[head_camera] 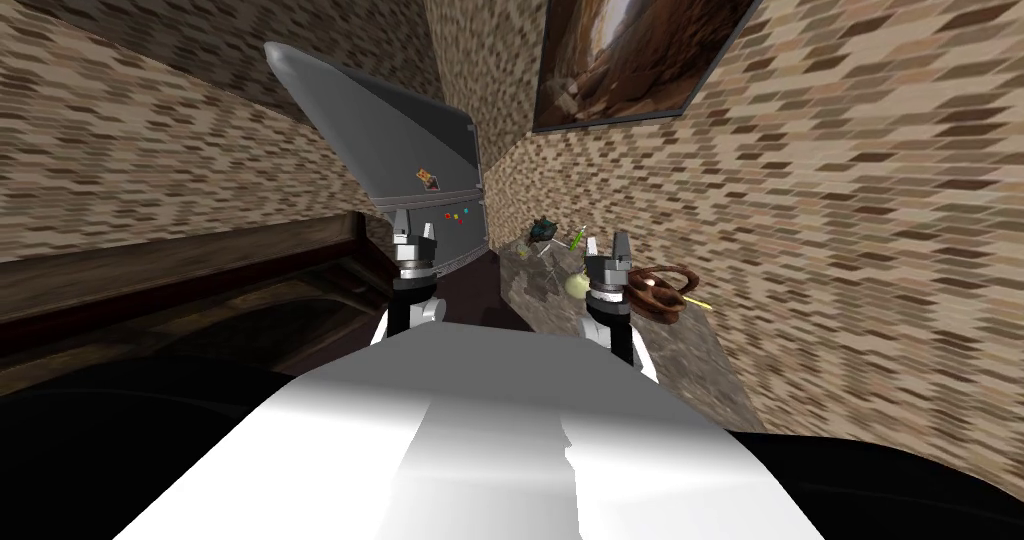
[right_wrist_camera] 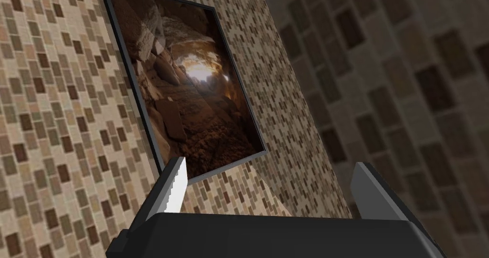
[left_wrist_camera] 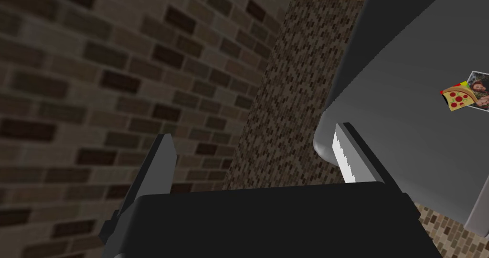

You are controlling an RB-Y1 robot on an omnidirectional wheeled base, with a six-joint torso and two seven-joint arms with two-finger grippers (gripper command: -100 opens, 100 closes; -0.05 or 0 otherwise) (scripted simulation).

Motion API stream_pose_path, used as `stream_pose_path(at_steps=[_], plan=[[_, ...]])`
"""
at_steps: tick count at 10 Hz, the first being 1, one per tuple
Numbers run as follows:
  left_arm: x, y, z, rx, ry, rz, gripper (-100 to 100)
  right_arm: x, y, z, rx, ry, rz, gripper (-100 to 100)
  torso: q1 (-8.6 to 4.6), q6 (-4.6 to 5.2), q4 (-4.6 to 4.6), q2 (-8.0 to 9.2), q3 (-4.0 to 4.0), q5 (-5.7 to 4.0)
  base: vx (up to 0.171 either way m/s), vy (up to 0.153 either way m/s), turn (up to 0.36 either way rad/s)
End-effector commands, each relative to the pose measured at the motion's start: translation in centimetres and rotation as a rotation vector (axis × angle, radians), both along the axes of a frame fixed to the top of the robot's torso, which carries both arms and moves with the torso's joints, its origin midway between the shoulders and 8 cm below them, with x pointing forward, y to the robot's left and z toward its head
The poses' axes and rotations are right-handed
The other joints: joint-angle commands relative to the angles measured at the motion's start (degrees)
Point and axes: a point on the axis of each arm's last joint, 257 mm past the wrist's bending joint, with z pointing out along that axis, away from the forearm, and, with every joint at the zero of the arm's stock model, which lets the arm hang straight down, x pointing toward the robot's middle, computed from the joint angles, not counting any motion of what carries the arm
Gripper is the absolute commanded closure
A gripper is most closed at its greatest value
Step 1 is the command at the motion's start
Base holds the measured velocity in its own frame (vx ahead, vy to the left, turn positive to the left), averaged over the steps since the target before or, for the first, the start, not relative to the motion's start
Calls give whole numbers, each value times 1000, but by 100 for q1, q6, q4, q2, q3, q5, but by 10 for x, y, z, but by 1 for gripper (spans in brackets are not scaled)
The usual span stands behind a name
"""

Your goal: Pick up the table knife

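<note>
The pick-up is not yet begun: left claw (head_camera: pixel 414 230) and right claw (head_camera: pixel 606 246) hang wide and empty, and the knife, too small to tell, probably lies near the basket (head_camera: pixel 655 289) toward the table's (head_camera: pixel 690 364) far end.

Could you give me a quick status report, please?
Left gripper open, by the fridge; right gripper open, near the counter. Knife too small to tell among the counter's small things. Brown basket close beside right gripper.
</note>
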Motion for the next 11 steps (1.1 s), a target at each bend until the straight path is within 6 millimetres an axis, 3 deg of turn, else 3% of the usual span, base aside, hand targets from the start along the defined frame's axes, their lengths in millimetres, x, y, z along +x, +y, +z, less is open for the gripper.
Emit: stream_pose_path(at_steps=[1,6,8,9,11], plan=[[0,0,0,0,0,0,0,10,0,-10,-44,35,-2,-100,0,0,0,0,0,0,116,128,39],[0,0,0,0,0,0,0,34,-3,-38,-157,126,-7,-100,11,1,-1,-3,-2,3,79,105,18],[0,0,0,0,0,0,0,52,-11,-64,-213,206,-26,-100,-8,1,0,5,2,-1,87,89,11],[0,0,0,0,0,0,0,52,-10,-64,-229,207,-22,-100,-6,1,-1,-2,-2,-1,72,83,0],[0,0,0,0,0,0,0,70,-24,-97,-292,305,-49,-100,-8,2,1,11,5,-1,72,110,-8]])
